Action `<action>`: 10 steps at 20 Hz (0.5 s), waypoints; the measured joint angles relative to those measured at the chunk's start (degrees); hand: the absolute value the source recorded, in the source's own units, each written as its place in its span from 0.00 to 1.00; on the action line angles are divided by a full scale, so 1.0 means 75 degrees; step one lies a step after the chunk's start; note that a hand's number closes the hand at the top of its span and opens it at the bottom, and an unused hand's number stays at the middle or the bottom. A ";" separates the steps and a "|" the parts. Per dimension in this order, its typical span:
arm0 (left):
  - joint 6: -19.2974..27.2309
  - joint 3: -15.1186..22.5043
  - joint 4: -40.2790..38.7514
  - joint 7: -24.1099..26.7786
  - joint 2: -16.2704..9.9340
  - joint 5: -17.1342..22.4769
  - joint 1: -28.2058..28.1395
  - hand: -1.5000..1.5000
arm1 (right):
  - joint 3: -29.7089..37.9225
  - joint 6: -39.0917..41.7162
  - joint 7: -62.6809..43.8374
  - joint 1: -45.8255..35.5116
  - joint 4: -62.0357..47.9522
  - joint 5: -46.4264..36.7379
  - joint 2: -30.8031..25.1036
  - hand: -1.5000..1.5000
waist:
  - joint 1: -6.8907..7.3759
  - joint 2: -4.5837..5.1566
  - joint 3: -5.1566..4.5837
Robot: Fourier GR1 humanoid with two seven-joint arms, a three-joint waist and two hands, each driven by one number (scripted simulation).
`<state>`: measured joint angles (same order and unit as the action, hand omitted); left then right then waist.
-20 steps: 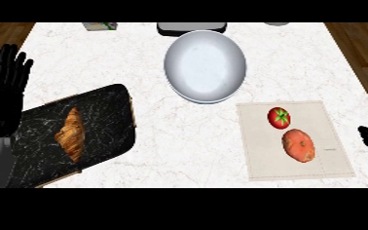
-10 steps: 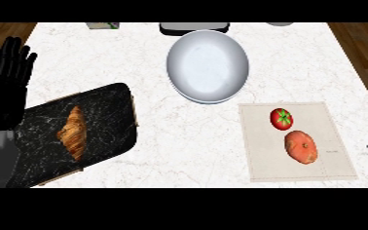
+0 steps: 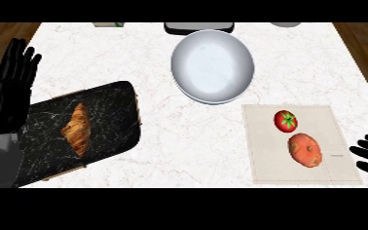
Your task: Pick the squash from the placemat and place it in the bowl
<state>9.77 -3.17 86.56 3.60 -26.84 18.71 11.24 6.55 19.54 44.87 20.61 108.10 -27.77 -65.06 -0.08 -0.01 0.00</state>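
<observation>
The squash (image 3: pixel 305 149), orange and lumpy, lies on the beige placemat (image 3: pixel 266 168) at the lower right. A red tomato (image 3: pixel 285 121) sits just behind it on the same mat. The white bowl (image 3: pixel 213 66) stands behind the mat, at the counter's middle back, with nothing in it. Only the fingers of my right hand (image 3: pixel 361 152) show at the right edge, straight and apart, a short way right of the squash and not touching it. My left hand (image 3: pixel 18 78) rests open at the left edge, fingers up, holding nothing.
A black marble board (image 3: pixel 108 107) with a croissant (image 3: pixel 78 129) lies at the lower left beside my left forearm. Along the back edge stand a dark tray-like item (image 3: pixel 199 27), a small greenish item (image 3: pixel 108 25) and a grey item (image 3: pixel 286 24).
My right hand's fingers have slid lower along the right edge, ending level with the squash. The left hand has drifted slightly up and inward. The squash has not moved on the mat.
</observation>
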 measured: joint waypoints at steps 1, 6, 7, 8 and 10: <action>0.0011 0.0011 -0.0016 -0.0037 0.0047 -0.0054 0.0039 0.50 | -0.0106 -0.0019 0.0024 -0.0098 -0.0129 -0.0179 0.0090 0.00 | 0.0005 0.0002 0.0001; -0.0106 -0.0072 -0.0106 -0.0122 0.0128 -0.0182 0.0230 0.50 | -0.0788 -0.0017 0.0025 -0.0882 -0.0944 -0.0844 0.0584 0.00 | 0.0056 0.0014 0.0002; -0.0080 -0.0068 -0.0128 -0.0151 0.0172 -0.0236 0.0273 0.50 | -0.0936 -0.0044 0.0037 -0.0995 -0.1108 -0.0989 0.0715 0.00 | 0.0056 0.0015 0.0002; -0.0057 -0.0062 -0.0091 -0.0221 0.0209 -0.0295 0.0305 0.50 | -0.1038 -0.0024 -0.0025 -0.1108 -0.1169 -0.1121 0.0863 0.00 | 0.0050 0.0013 0.0003; -0.0164 -0.0162 -0.0087 -0.0152 0.0228 -0.0301 0.0229 0.50 | -0.1292 -0.0009 -0.0168 -0.1357 -0.1378 -0.1414 0.1207 0.00 | 0.0054 0.0011 0.0001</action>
<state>8.54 -4.39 85.91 2.46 -25.13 16.45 12.96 -3.14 19.48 43.61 10.44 97.77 -38.37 -56.01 0.32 0.07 0.01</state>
